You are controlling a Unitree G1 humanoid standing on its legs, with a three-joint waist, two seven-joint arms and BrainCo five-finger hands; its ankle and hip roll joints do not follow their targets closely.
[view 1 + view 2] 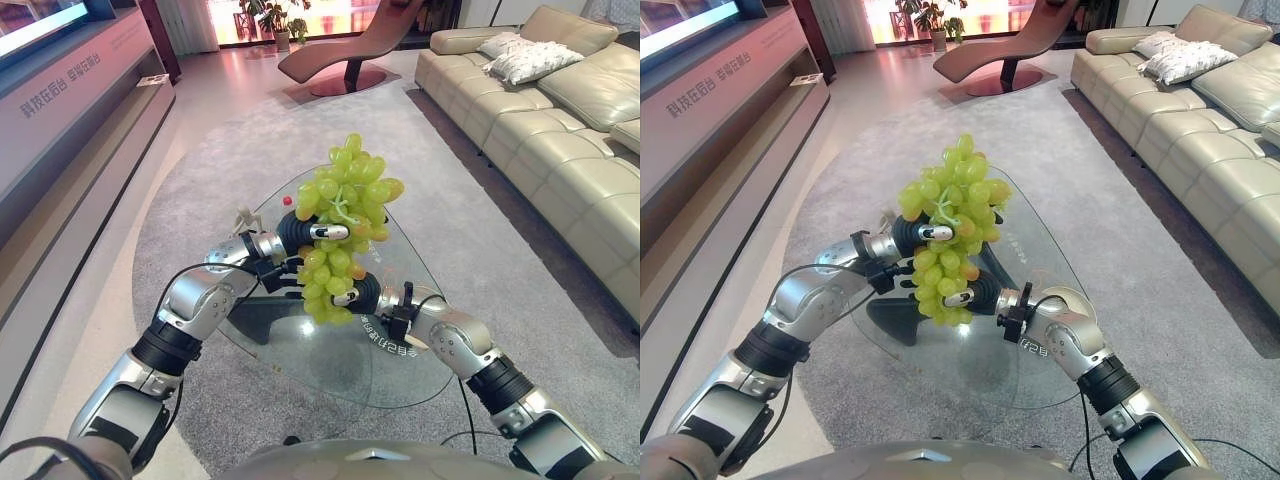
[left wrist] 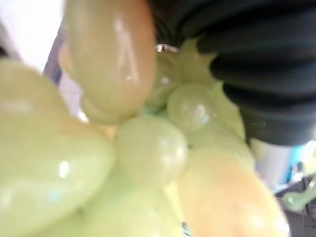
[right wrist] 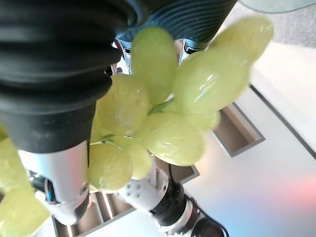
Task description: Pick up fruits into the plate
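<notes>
A large bunch of green grapes [image 1: 345,215] is held up above the glass table [image 1: 425,345]. My left hand [image 1: 297,233] grips the bunch at its middle from the left, with a finger curled across the fruit. From the right, my right hand [image 1: 362,292] is open around the lower tip of the bunch, one finger hooked over it. In the left wrist view the grapes [image 2: 148,148] press right against the dark cover of the hand [image 2: 256,74]. The right wrist view shows grapes [image 3: 168,103] packed beside that hand's cover [image 3: 49,74].
A small red thing [image 1: 287,200] lies on the glass at the far side. The table stands on a grey rug [image 1: 200,190]. A beige sofa [image 1: 560,150] runs along the right, a long low cabinet [image 1: 70,130] along the left, a lounge chair [image 1: 345,45] beyond.
</notes>
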